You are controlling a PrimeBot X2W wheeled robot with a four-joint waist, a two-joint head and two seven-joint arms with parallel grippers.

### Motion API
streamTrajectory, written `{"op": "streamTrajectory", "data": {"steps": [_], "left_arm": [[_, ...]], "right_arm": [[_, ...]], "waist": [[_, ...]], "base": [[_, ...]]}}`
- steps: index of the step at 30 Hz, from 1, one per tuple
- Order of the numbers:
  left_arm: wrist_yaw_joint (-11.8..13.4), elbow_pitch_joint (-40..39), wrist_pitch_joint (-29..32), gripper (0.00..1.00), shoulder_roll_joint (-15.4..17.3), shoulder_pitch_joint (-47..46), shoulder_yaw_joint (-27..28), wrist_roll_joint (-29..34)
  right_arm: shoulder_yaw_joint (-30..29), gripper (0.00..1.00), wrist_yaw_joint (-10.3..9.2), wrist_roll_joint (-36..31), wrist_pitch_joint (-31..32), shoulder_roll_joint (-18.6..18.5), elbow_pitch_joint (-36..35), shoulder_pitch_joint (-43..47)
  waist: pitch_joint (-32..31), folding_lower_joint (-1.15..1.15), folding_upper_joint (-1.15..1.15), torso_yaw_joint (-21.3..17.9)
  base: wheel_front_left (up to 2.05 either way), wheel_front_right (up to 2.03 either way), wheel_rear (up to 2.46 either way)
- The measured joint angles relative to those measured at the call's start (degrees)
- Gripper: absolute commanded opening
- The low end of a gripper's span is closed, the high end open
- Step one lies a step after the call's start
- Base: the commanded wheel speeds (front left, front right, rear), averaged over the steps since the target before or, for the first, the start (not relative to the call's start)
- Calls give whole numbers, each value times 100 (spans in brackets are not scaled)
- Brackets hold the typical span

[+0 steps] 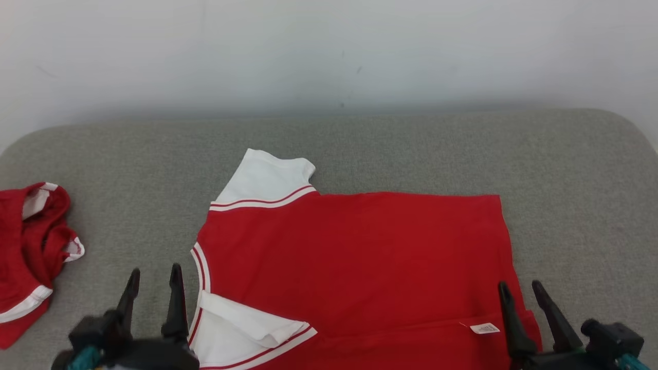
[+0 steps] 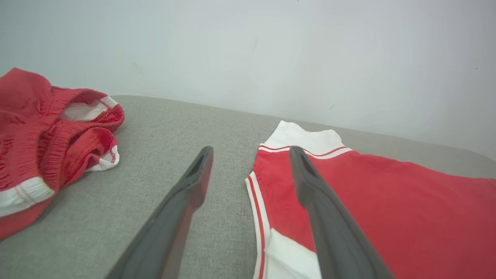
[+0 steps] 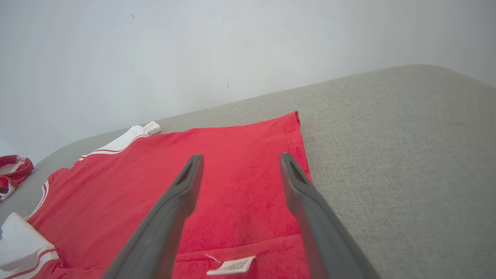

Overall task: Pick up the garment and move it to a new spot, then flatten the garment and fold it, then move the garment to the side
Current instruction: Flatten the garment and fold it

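Note:
A red shirt [image 1: 360, 257] with white sleeves lies spread flat on the grey padded surface [image 1: 411, 149], collar to the left and hem to the right. Its near edge is folded over, showing a white tag [image 1: 485, 328]. My left gripper [image 1: 155, 275] is open beside the collar, just left of the shirt [image 2: 387, 209], with nothing between its fingers. Over the hem end of the shirt [image 3: 232, 186], my right gripper [image 1: 519, 288] is open and empty, with the tag [image 3: 232, 266] lying just left of its fingers.
A second red garment [image 1: 31, 252] with white trim lies crumpled at the left edge of the surface, also seen as the crumpled garment [image 2: 50, 143]. A pale wall [image 1: 329, 51] stands behind. Bare grey fabric [image 3: 407, 155] stretches to the right of the shirt.

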Motion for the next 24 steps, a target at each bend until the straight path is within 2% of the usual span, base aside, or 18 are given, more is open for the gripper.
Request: {"op": "streamTrajectory", "data": {"steps": [4,7,13,19,24], "left_arm": [[-131,369,338,100,381,-1038,-153,64],[-214,628,572,100,782,-1862,-347,59],[-281,1148,1185,100,1322,-3233,-586,-382],[-288,1619,1708,100,1766,-4074,-935,-673],[-289,2175,1868,100,1916,-4545,-1163,-842]], "right_arm": [[42,100,0,-121,-1,102,130,-673],[112,100,0,-202,0,176,331,-1231],[292,100,0,-232,-1,433,637,-2308],[468,100,0,-171,-1,681,762,-2844],[579,100,0,-120,-1,765,808,-2972]], "waist": [[221,0,0,-205],[436,1,0,-378],[960,1,1,-747],[1458,2,1,-1158],[1771,2,1,-1476]], "base": [[0,0,0],[0,0,0],[0,0,0],[0,0,0],[0,0,0]]}}
